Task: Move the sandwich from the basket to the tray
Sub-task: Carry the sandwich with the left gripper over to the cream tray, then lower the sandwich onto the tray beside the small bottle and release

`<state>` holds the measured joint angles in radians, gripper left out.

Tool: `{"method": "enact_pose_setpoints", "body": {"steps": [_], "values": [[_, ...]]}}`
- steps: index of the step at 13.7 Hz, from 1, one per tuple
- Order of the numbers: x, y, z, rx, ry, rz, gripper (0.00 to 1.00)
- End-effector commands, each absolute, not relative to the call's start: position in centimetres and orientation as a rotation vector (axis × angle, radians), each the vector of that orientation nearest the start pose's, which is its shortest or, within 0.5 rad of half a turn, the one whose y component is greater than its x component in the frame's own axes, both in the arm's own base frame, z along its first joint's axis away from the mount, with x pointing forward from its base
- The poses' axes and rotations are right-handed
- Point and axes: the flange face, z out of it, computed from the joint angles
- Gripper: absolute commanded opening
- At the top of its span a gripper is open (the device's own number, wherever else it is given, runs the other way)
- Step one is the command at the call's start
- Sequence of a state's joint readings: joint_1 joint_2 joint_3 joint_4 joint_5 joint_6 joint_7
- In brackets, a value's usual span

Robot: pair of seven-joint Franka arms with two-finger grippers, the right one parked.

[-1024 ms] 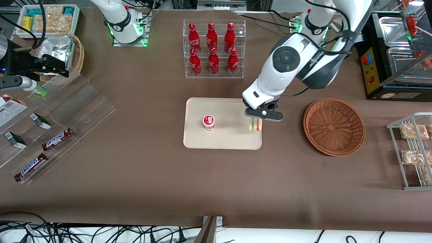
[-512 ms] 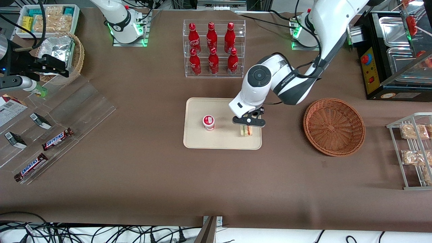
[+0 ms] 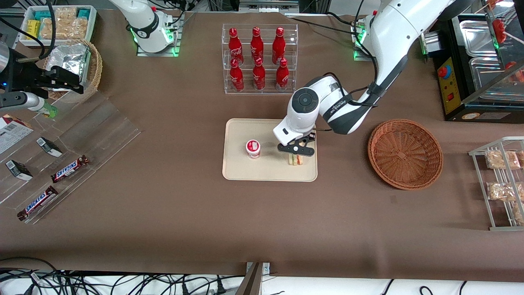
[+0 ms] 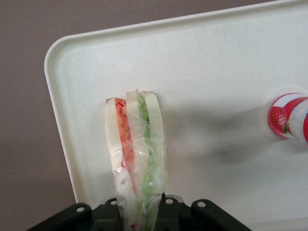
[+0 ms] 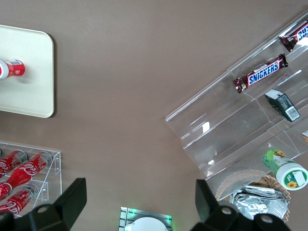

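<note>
The claw [image 3: 296, 150] holds the sandwich [image 3: 296, 159] low over the tray [image 3: 270, 172]. A cup [image 3: 253, 148] stands beside it. The basket [image 3: 405, 153] sits nearby.

a brown-covered table [image 3: 163, 213] spreads wide beneath my gripper [image 3: 296, 155]. black cables [image 3: 82, 282] tangle along its near edge.

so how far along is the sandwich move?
Nearly done. The basket is empty. The end effector is low over the tray, shut on the sandwich, which stands on edge beside the red-lidded cup. Whether it touches the tray is unclear. Left: release and retract.
</note>
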<state>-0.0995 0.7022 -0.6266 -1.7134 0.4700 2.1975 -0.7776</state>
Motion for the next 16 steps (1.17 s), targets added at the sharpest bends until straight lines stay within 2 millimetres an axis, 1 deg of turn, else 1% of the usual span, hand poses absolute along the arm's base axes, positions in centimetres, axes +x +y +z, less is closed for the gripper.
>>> {"method": "enact_pose_setpoints", "body": {"steps": [1, 2, 3, 5, 6, 7, 8, 9, 11, 13, 14, 16], "values": [[52.8, -39.7, 22.7, -3.097, 0.219, 0.08, 0.0], [52.8, -39.6, 22.4, -3.095, 0.22, 0.085, 0.0], [52.9, -39.6, 22.2, -3.093, 0.216, 0.083, 0.12], [53.2, -39.6, 22.7, -3.101, 0.09, 0.066, 0.5], [53.3, -39.6, 23.0, -3.097, 0.056, 0.047, 0.63], [53.6, -39.4, 23.3, -3.097, 0.048, 0.037, 0.88], [53.7, -39.5, 23.9, -3.1, 0.047, 0.023, 1.0], [53.8, -39.4, 24.4, -3.102, 0.039, 0.009, 1.0], [54.9, -39.3, 27.1, -3.112, -0.042, -0.059, 1.0], [55.7, -38.7, 31.7, -3.124, -0.11, -0.161, 1.0], [56.0, -38.1, 34.4, -3.117, -0.153, -0.203, 1.0], [56.9, -35.9, 39.6, -3.089, -0.31, -0.243, 1.0]]}}
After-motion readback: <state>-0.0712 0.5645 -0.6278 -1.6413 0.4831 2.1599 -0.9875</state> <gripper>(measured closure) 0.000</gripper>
